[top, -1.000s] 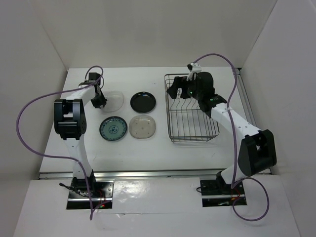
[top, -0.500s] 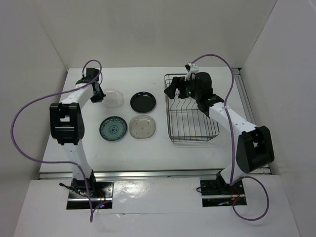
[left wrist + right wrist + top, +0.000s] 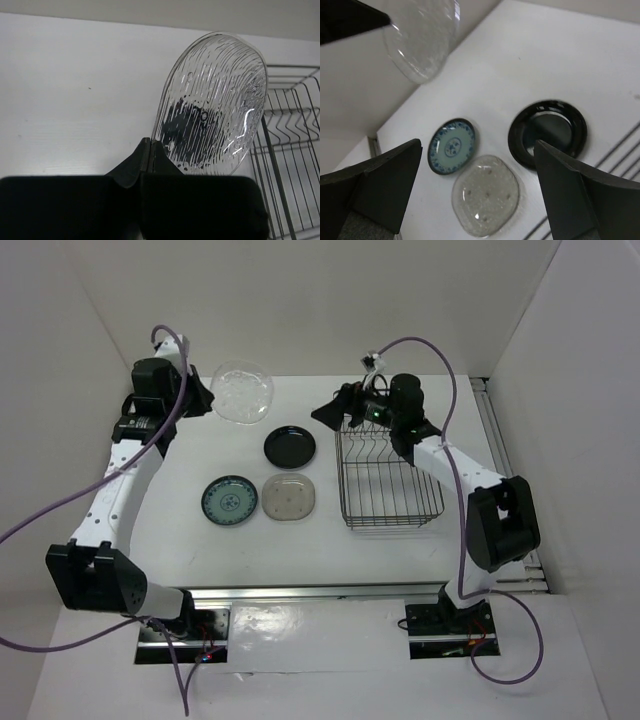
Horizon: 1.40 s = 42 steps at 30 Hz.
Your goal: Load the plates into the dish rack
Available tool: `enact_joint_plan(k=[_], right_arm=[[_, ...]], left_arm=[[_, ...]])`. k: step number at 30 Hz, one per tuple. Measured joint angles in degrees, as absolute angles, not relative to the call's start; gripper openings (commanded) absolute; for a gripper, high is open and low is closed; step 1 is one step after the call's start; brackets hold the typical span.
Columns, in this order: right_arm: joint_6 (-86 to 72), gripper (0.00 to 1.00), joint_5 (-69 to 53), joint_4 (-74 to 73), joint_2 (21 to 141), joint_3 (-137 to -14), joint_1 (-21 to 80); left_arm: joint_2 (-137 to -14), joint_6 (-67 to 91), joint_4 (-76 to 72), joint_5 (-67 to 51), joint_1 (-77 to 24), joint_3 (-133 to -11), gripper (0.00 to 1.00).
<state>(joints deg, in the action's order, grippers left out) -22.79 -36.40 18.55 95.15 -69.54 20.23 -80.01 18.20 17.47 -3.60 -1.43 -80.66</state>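
Glass fills your left gripper (image 3: 203,400): it is pinched tight on the clear plate (image 3: 243,392), held in the air toward the far left corner of the table (image 3: 330,540), with the plate's lower rim hidden behind the fingers (image 3: 125,170). Your right gripper (image 3: 338,408) gapes wide over the dish rack (image 3: 395,502), masking its far left corner. The black plate (image 3: 290,447), blue-green plate (image 3: 229,500) and beige plate (image 3: 290,497) lie mid-table.

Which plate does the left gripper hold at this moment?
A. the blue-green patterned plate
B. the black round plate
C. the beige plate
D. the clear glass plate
D: the left gripper is shut on the rim of the clear glass plate and holds it up in the air, while the black plate, blue-green plate and beige plate lie flat on the table.
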Motion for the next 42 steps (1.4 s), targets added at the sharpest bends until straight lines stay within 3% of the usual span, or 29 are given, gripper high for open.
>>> enact_joint_plan(k=[11, 14, 15, 17, 19, 21, 28, 29, 31, 32, 33, 42], right_arm=[[-26.24, 1.00, -38.11, 27.62, 98.39, -74.50, 23.14], [-26.46, 0.93, -37.39, 27.83, 101.08, -74.85, 24.23], [-26.55, 0.77, -37.01, 27.83, 102.04, -74.91, 24.51], [-26.48, 0.60, -36.71, 27.59, 103.46, -75.00, 24.69], [-26.85, 0.27, -36.88, 27.38, 104.55, -75.22, 25.04], [-27.42, 0.11, -37.23, 27.33, 105.06, -75.66, 25.19], [-28.05, 0.00, -35.83, 26.24, 105.08, -76.53, 25.52], [-27.77, 0.00, -35.18, 25.65, 105.06, -76.55, 25.71], [-27.09, 0.00, -33.47, 23.77, 105.01, -76.75, 26.15], [-26.41, 0.00, -32.47, 22.72, 104.92, -77.01, 26.39], [-25.61, 0.00, -30.37, 21.19, 104.75, -77.32, 26.65], [-18.76, 0.00, 9.37, 1.96, 95.77, -78.04, 26.96]], left_arm=[[-80.66, 16.40, 18.59, -15.79, -7.53, -78.87, 0.00], [-80.66, 16.38, 18.59, -17.87, -8.99, -78.87, 0.00], [-80.66, 16.40, 18.59, -18.52, -9.23, -78.87, 0.00], [-80.66, 16.40, 18.59, -19.53, -9.32, -78.87, 0.00], [-80.68, 16.43, 18.55, -19.94, -9.32, -78.85, 0.00], [-80.90, 16.25, 18.55, -19.40, -9.30, -78.83, 0.00], [-82.39, 16.49, 17.74, -17.87, -8.82, -78.74, 0.01], [-82.67, 16.62, 17.76, -17.56, -8.84, -78.76, 0.20], [-83.70, 16.78, 18.02, -16.67, -8.88, -78.89, 0.45], [-84.38, 17.30, 18.44, -15.81, -8.91, -79.13, 0.69], [-85.03, 17.65, 18.65, -14.98, -8.95, -79.26, 1.00], [-88.64, 23.16, 28.29, -0.40, -9.26, -87.35, 1.00]])
